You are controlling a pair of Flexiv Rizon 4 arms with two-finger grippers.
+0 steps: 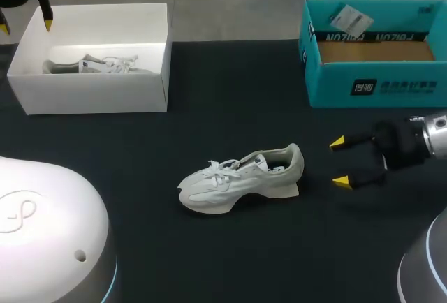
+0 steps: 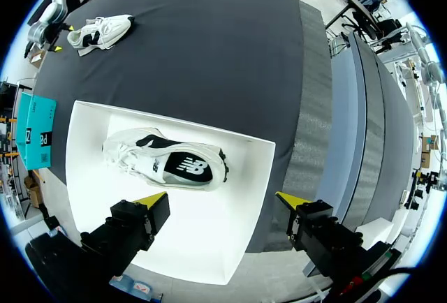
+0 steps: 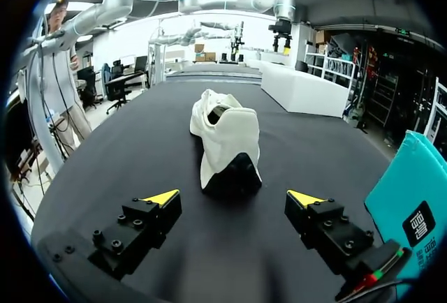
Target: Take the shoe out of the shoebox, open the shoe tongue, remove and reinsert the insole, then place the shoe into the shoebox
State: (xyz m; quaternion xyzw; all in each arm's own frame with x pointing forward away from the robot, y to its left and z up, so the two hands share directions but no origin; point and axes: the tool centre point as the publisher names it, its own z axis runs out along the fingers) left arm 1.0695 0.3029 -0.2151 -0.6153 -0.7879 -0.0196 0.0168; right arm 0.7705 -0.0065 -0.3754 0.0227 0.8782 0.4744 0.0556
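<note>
Located the shoe [image 1: 241, 177] standing on its sole mid-tabletop [image 1: 209, 261], toe toward 9 o'clock, heel toward 3 o'clock. Found the right jaws spread apart and empty at 3 o'clock of the heel, near but not touching. Found the left jaws likewise apart and empty over the white shoebox [image 1: 91, 97] at 10 o'clock, above a second shoe [image 1: 105, 64]. Judged the shoe light, with a soft upper and stiffer sole. Judged the heel collar the soundest hold, leaving tongue and laces free.
</note>
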